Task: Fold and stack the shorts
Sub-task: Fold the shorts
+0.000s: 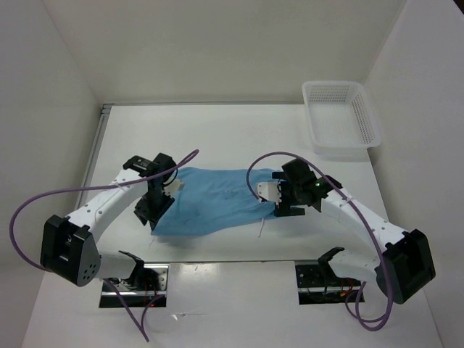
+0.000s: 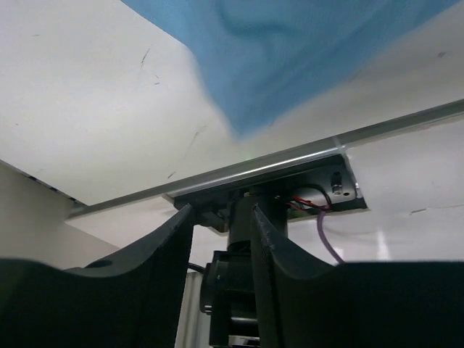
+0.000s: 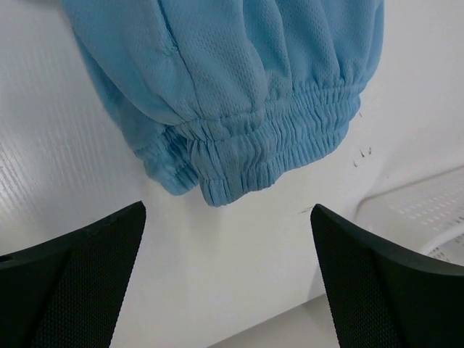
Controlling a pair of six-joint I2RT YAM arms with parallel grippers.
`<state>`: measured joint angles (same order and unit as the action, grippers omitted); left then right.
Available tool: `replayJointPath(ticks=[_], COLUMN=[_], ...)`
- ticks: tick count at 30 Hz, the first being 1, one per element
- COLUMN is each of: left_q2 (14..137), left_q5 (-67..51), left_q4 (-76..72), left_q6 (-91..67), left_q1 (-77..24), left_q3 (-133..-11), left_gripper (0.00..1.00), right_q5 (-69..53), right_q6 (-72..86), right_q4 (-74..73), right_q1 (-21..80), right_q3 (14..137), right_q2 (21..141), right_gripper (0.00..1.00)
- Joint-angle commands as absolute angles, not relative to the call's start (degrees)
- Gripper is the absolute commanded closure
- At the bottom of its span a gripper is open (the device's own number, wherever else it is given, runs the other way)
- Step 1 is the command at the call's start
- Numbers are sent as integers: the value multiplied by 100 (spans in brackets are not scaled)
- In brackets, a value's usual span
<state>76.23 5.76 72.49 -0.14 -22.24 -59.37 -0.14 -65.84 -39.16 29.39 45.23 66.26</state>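
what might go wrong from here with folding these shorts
The right tool is open short of the bunched waistband, so it may pinch only one layer. The white drawstring trails off the near edge of the shorts and could snag or poke out of the fold.

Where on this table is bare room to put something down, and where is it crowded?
Bare table lies between the shorts and the back wall, left of the white mesh basket. A narrower bare strip runs between the shorts and the near edge, between the arm bases. Crowded: both ends of the shorts, at the left gripper and right gripper.
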Motion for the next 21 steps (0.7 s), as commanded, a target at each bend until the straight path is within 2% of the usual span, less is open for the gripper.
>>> replayJointPath(ticks=[1, 6, 8, 11, 12, 16, 17, 18, 20, 21], left_q2=[7533, 7348, 7348, 7856, 8353, 9868, 10062, 10281, 10336, 10388], left_q5=[791, 896, 896, 765, 765, -128, -332, -499, -712, -712], left_q4=[7418, 7366, 6920, 5839, 5418, 5413, 5466, 5467, 5354, 5187], left_q6=[0, 0, 0, 0, 0, 0, 0, 0, 0, 0], left_q1=[-2241, -2040, -1446, -802, -417, 298, 351, 352, 256, 203], left_q3=[-5915, -5967, -6186, -6643, -6766, -7838, -8144, -8208, -8209, -8122], left_gripper=[54, 48, 46, 43, 43, 36, 36, 34, 33, 32], right_q5=[27, -219, -456, -790, -861, -870, -801, -748, -695, -694], right_q6=[-6759, -6471, -6032, -4706, -4380, -3052, -3050, -3050, -3198, -3286], right_q4=[-3991, -3439, -3122, -2471, -2400, -2285, -2346, -2347, -2399, -2399], right_q1=[3041, 3041, 2989, 2927, 2927, 2927, 2927, 2927, 2927, 3005], right_q3=[4518, 4728, 5096, 5755, 5922, 6520, 6521, 6521, 6268, 6162], right_q2=[6198, 5722, 5800, 6395, 6616, 7873, 8101, 8417, 8551, 8604], right_gripper=[0, 0, 1, 12, 14, 22, 27, 39, 53, 65])
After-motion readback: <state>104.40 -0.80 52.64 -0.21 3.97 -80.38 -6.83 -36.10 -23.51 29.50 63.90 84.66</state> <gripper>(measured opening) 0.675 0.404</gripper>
